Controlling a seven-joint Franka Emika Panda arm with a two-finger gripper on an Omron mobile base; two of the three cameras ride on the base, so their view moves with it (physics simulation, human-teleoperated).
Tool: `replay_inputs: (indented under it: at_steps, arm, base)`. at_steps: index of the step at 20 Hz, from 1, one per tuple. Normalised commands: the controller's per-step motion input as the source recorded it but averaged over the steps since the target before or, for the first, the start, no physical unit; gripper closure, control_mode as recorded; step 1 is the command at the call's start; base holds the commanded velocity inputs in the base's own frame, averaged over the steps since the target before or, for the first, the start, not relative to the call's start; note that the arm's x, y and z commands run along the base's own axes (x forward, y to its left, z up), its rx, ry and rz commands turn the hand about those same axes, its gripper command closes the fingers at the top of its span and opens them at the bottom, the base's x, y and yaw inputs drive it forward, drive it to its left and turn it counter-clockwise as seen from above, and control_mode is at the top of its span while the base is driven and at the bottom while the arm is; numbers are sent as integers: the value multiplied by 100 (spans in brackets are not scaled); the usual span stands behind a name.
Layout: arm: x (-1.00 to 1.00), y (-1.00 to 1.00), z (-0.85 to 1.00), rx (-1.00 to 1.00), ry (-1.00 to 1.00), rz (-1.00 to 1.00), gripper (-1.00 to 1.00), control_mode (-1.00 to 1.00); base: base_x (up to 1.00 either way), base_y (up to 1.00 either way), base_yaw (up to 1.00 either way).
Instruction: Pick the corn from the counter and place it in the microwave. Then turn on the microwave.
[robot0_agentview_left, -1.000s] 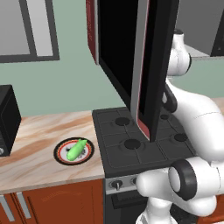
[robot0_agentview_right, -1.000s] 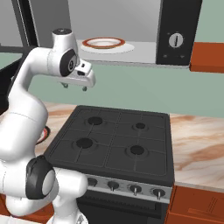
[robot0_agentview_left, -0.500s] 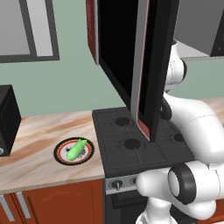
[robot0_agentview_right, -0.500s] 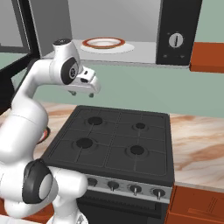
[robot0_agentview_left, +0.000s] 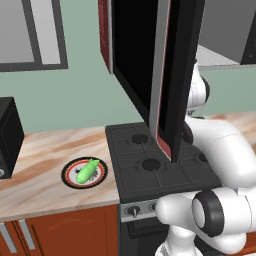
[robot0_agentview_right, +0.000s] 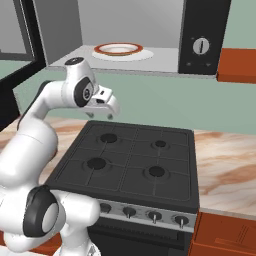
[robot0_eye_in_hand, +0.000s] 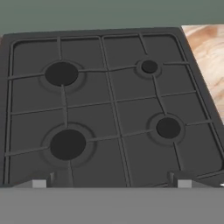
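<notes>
Currently the two-finger gripper (robot0_agentview_right: 111, 111) hangs empty over the black gas stovetop (robot0_agentview_right: 131, 162), fingers spread apart — nothing held. Small bright-green corn cob (robot0_agentview_left: 87, 171) lies on the round black-and-red-rimmed plate (robot0_agentview_left: 70, 178) on the beige marble counter (robot0_agentview_left: 40, 187), well apart from the gripper. Black-fronted microwave (robot0_agentview_right: 125, 35) above the stove stands open — door (robot0_agentview_left: 156, 70) swung out.

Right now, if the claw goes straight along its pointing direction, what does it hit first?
Most likely the black gas stovetop: the hand view looks straight down onto its grates and four burners, and the claw hangs above its front part. Nothing shows in between, though depth is uncertain.
</notes>
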Motion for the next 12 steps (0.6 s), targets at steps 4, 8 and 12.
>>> replay_inputs:
  at_steps: [4,8,12]
  arm:
    - [2,-10,-32,-1,0,0,-100,-100]
    - [0,-4,-24,0,0,0,-100,-100]
    - [3,0,-11,2,4,0,-100,-100]
  base:
    - [0,0,0]
    - [0,0,0]
    - [0,0,0]
